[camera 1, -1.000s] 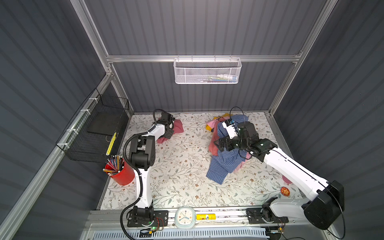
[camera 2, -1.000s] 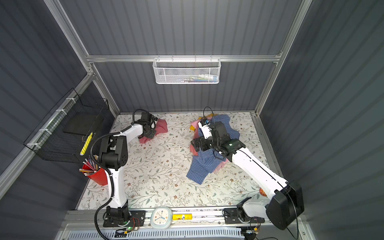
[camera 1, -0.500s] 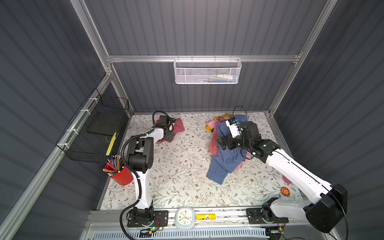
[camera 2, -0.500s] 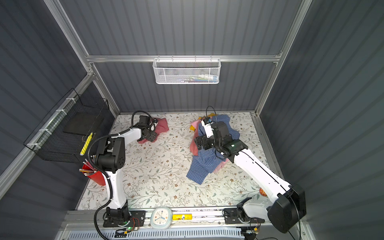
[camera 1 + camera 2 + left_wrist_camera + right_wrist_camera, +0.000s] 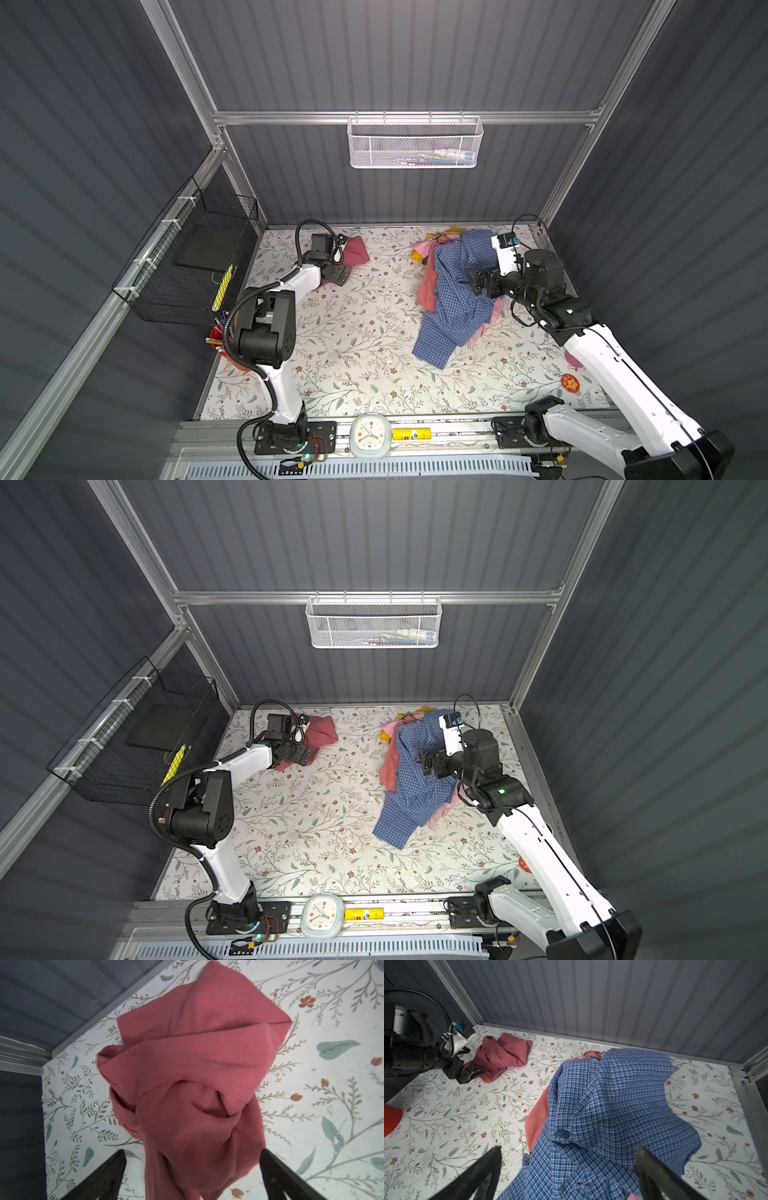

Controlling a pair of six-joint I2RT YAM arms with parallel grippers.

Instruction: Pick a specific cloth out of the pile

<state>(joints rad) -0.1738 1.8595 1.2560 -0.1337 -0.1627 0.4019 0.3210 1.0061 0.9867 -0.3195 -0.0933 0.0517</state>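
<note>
The cloth (image 5: 355, 253) (image 5: 322, 733), plain salmon-red ribbed fabric, lies crumpled at the far left of the table, apart from the pile. My left gripper (image 5: 338, 272) (image 5: 192, 1152) stands open just above its near end; the fabric (image 5: 197, 1053) runs between the spread fingers without being pinched. The pile sits at the far right: a blue-and-white checked shirt (image 5: 453, 299) (image 5: 612, 1105) on top, a salmon piece (image 5: 427, 286) under its left edge, and pink and yellow bits behind. My right gripper (image 5: 478, 282) (image 5: 568, 1148) hovers open over the shirt.
A red cup of pencils (image 5: 220, 336) stands by the left arm's base below a black wire basket (image 5: 195, 266). A white mesh basket (image 5: 415, 143) hangs on the back wall. A clock (image 5: 370, 436) sits on the front rail, and a small red disc (image 5: 571, 382) lies near right.
My left gripper has opened and let go of the salmon-red cloth, which now rests on the table. My right gripper has shifted rightward over the pile, still open.
</note>
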